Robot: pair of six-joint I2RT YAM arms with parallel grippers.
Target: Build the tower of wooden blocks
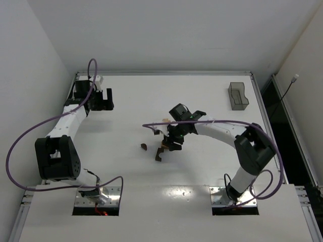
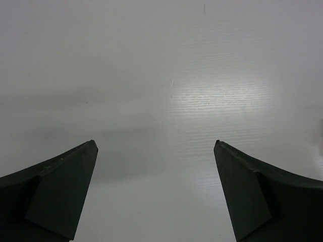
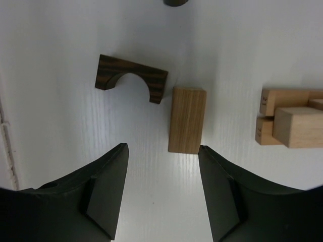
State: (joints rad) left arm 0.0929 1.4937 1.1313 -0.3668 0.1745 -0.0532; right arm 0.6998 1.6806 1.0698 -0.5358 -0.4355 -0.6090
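Pick-up judged in hand — right pincer (image 3: 162, 147) parted, nothing gripped; tan block (image 3: 187, 119) laid flat on desk (image 3: 60, 60) at its tips, beside dark arch (image 3: 133, 70). Left pincer (image 2: 155, 143) spread wide. Next — block to be straddled squarely, clamped.

Left arm is reaching to the far left corner of the table (image 1: 151, 201); left gripper (image 1: 101, 102) is hanging there with its fingers standing apart, nothing between them. Right arm is bending in toward the centre, and the right gripper (image 1: 173, 145) is hovering over a small cluster of wood blocks (image 1: 164, 146), mostly hiding them. A small dark piece (image 1: 144, 146) is lying alone just left of the cluster. A larger dark piece (image 1: 159, 156) is sitting at the cluster's near left edge. A grey tray (image 1: 238, 96) is sitting at far right, well apart. Purple cables (image 1: 15, 151) are looping off both arms.
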